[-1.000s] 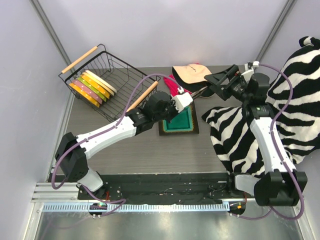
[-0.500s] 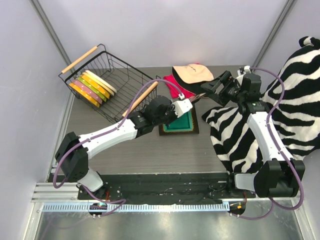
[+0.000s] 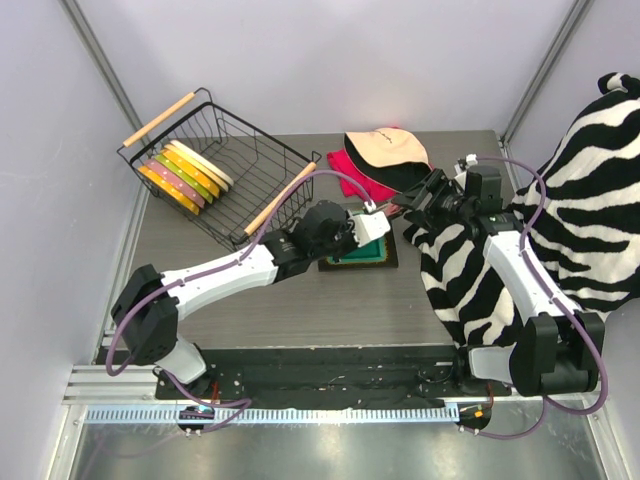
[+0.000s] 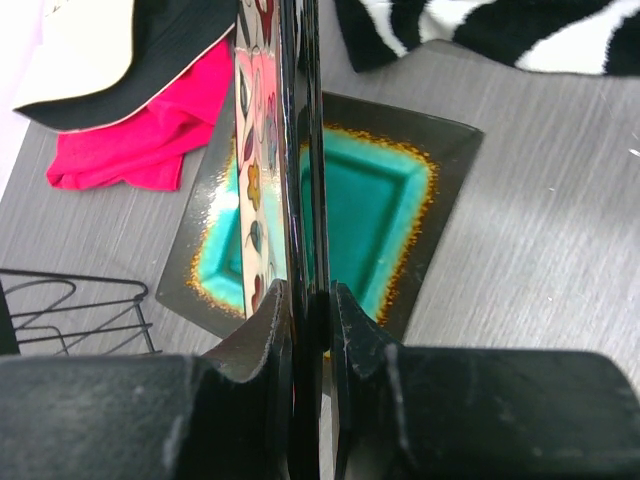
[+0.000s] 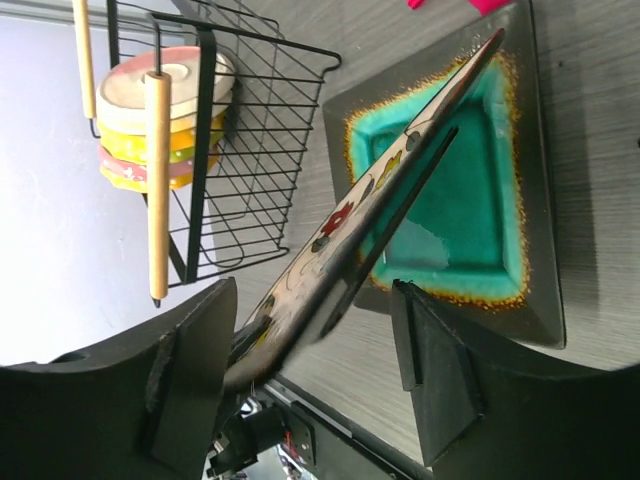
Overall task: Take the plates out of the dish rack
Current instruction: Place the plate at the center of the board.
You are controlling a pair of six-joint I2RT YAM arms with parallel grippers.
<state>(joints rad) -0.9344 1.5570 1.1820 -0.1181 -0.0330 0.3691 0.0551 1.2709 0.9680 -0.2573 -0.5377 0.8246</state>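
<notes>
My left gripper (image 4: 310, 300) is shut on the near edge of the square cream plate with flowers (image 4: 262, 150), which it holds on edge above a teal square plate (image 4: 385, 205) lying on the table. My right gripper (image 5: 315, 295) is open, with one finger on each side of the flowered plate's (image 5: 370, 195) other end and a gap on the right side. In the top view the two grippers, left (image 3: 375, 218) and right (image 3: 410, 200), meet over the teal plate (image 3: 357, 252). The dish rack (image 3: 262, 150) at the back left holds several round plates (image 3: 185, 172) standing on edge.
A cream-and-black cap (image 3: 385, 150) lies on a red cloth (image 3: 350, 165) behind the teal plate. A zebra-striped cloth (image 3: 540, 230) covers the right side of the table. The rack's wooden handle (image 3: 280, 198) lies close to my left arm.
My right gripper has come down and left to the flowered plate, and its jaws have narrowed around it. My left gripper has shifted slightly down with the plate.
</notes>
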